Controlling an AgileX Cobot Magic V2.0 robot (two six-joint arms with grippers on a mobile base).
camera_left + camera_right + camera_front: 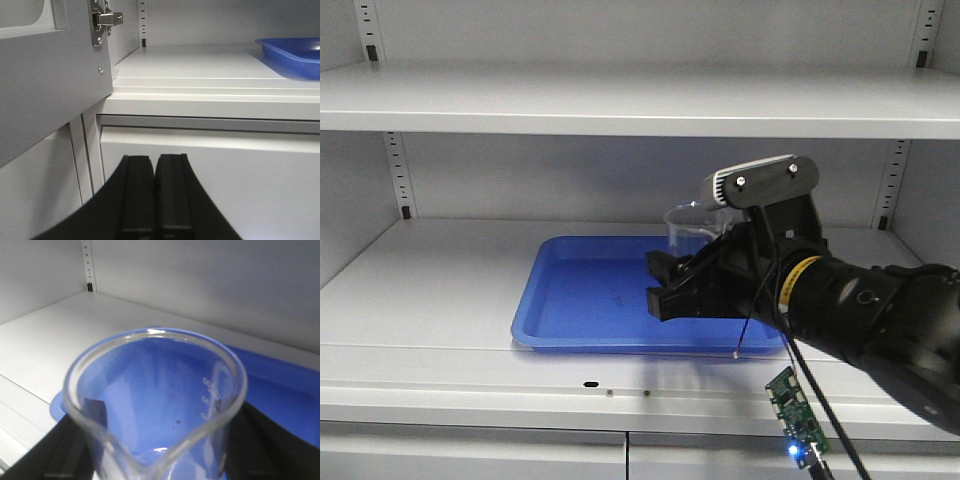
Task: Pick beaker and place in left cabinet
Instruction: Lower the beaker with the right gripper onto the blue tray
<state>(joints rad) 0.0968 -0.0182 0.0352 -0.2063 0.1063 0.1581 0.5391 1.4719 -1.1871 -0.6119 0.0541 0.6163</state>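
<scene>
The clear glass beaker (pixel 692 222) stands upright between the fingers of my right gripper (pixel 655 282), over the right part of a blue tray (pixel 580 300) inside the left cabinet (pixel 430 280). In the right wrist view the beaker (pixel 150 390) fills the frame with its spout toward the camera. A black finger (pixel 45 455) presses on each side of it. Whether its base rests on the tray is hidden. My left gripper (pixel 155 160) is shut on nothing, low in front of the cabinet's lower front panel.
An upper shelf (pixel 620 110) hangs close above the arm. The cabinet door (pixel 45 90) stands open at the left with its hinge (pixel 102 22) showing. A small green circuit board (pixel 798 410) with a blue light dangles below the right arm.
</scene>
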